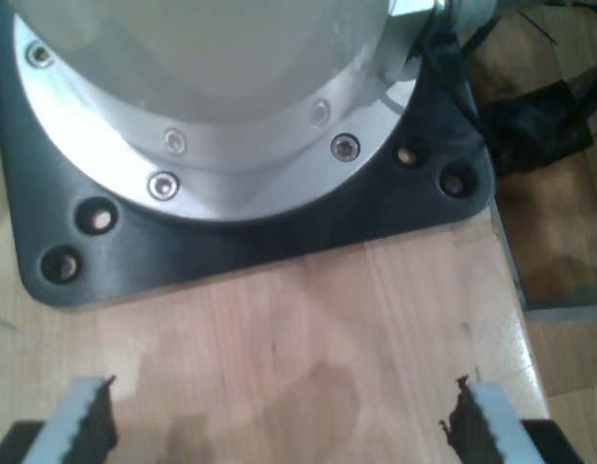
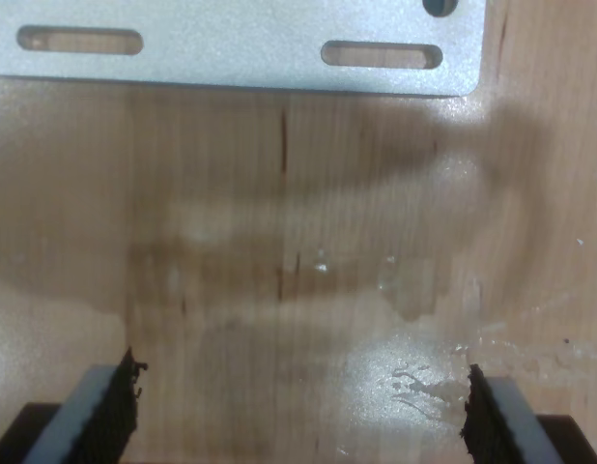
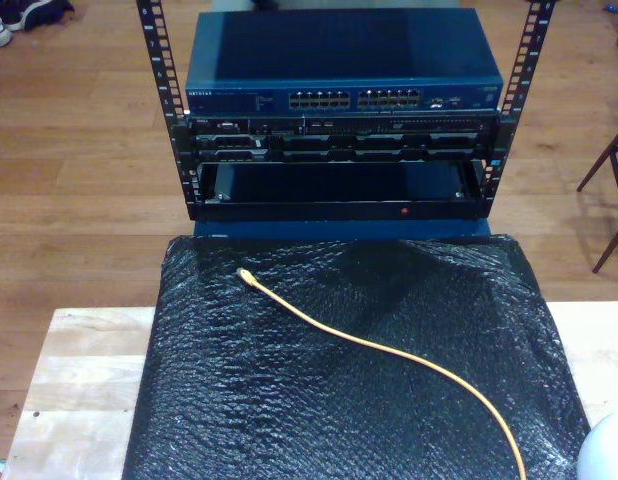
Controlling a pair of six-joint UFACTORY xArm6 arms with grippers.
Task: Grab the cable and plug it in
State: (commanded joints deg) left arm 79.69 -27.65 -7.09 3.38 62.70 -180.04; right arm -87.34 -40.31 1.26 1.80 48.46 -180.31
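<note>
Exterior view looks down from high above the black mat (image 3: 339, 400), facing the rack (image 3: 334, 115) beyond it. First wrist view looks steeply down, close, at the wooden table (image 1: 318, 338) beside an arm base plate (image 1: 279, 232). Second wrist view looks down close at the table by a metal bracket (image 2: 241, 48). All share the table.

My first gripper (image 1: 279, 425) and my second gripper (image 2: 298, 411), jaws wide apart, nothing between.

Black bubbly sheet (image 3: 389, 400) covers wood table (image 3: 79, 380). Far behind it, rack (image 3: 339, 150) holds blue box (image 3: 339, 70) with many small holes.
</note>
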